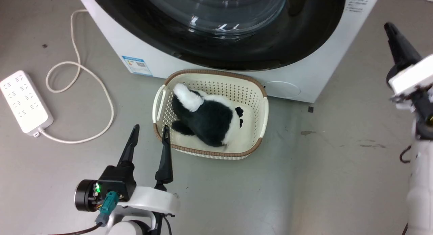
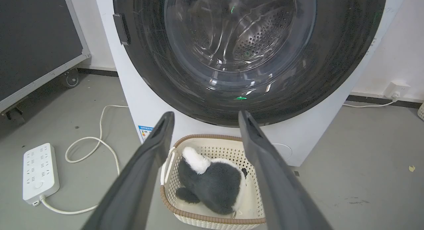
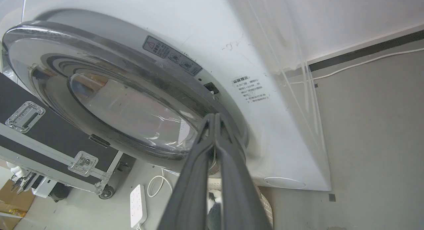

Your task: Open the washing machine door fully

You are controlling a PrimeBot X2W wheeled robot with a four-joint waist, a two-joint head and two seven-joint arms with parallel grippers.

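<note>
Two pincers. Left pincer [image 1: 151, 127] sits low and nearest, its two fingers spread wide with nothing between them, hanging over the floor [image 1: 236, 194] just beside the basket's near-left rim. In the left wrist view the left pincer [image 2: 206, 113] points at the lower part of the door.

One basket [image 1: 265, 120], cream with a brown woven rim, stands on the floor right in front of the machine. One plush toy [image 1: 206, 118], black and white, lies inside it.

To the left on the floor: one white power strip [image 1: 25, 101] and one white cord [image 1: 98, 82] looping off it.

One washing machine [image 1: 162, 59], a white box, stands behind the basket. It carries one blue label [image 1: 137, 65] low on the left and one small round cover [image 1: 282, 90] low on the right.

One washing machine door [image 1: 304, 42], a glossy black ring with a clear glass bowl, covers most of the front. It stands ajar from the machine. The steel drum [image 2: 261, 41] shows through the glass.

Right pincer [image 1: 389, 26] is raised at the right, fingers pressed together and holding nothing. In the right wrist view the right pincer [image 3: 214, 116] has its tips right at the door's edge. Contact cannot be told.

Farther back stand one black flight case [image 3: 49, 137] on castors and one wall socket [image 2: 396, 89].
</note>
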